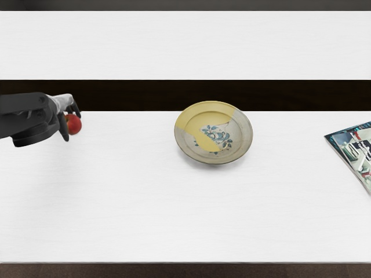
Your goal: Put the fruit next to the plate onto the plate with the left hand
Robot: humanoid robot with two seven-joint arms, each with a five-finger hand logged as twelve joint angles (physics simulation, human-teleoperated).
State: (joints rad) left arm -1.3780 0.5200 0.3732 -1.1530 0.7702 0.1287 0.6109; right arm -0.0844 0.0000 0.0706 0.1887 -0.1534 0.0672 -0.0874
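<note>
While fingers (75, 108) curl round fruit (73, 123) | left hand (62, 113) horizontal (far left)

Bench (174, 214) top reads as matt white laminate, smooth with a faint streaky grain. Plate (188, 124) looks like glazed ceramic with a soft sheen, yellow and grey glaze plus a blue painted motif. Fruit (73, 123) skin is smooth, red and slightly glossy; robot hand (59, 116) is a dark matt plastic-looking shell with a paler section; magazine (355, 150) is printed paper, semi-gloss cover.
</note>
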